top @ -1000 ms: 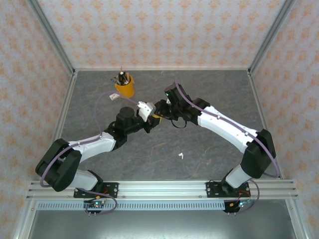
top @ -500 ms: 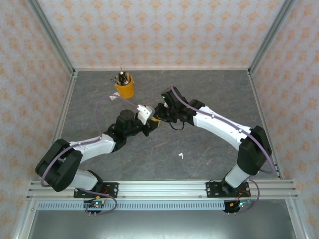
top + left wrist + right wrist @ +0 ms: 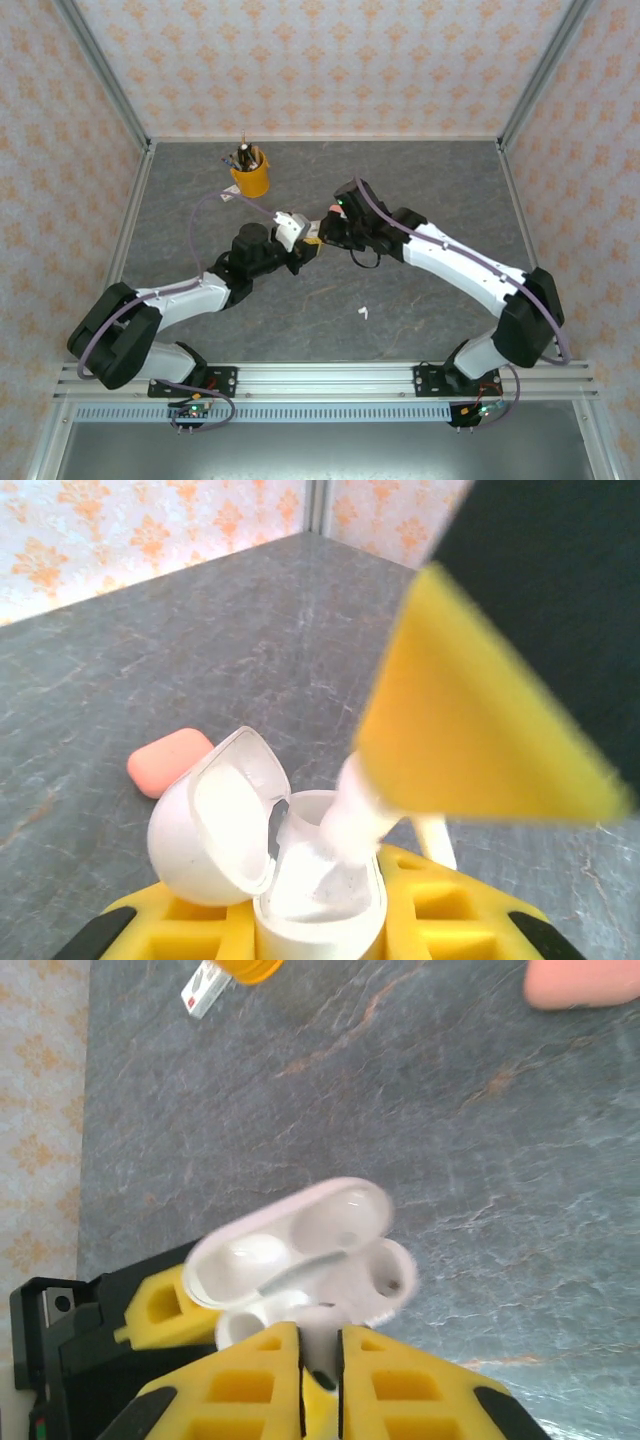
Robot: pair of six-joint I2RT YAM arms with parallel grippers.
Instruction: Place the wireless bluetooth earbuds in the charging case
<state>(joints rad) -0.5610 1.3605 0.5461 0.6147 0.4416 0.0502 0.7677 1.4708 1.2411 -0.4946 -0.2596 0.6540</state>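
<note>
Left wrist view, nearest first: the left gripper clamps the white charging case between its yellow fingers. The case body stands upright and its lid is hinged back to the left. At the open mouth a white earbud hangs stem-down at a tilt, under a yellow finger of the right gripper. That finger does not cover the mouth, but you cannot tell whether the stem tip has entered its socket.

Right wrist view: the right gripper has its fingers drawn almost together, pinching that earbud directly over the case.

Beyond, on the grey table, a closed pink case lies apart from the white one.

Top external view: both grippers meet at mid-table. A second white earbud lies loose on the near side, and a yellow cup of pens stands towards the far wall.

To seat the bud well:
- Keep your left grip motionless.
- Bring the stem upright so it lines up with its socket before you descend.
- Lower slowly and straight. Sideways pressure could lever the case out of the fingers or knock the lid.
- Part the right fingers only once the bud's head sits flush in its well.
</note>
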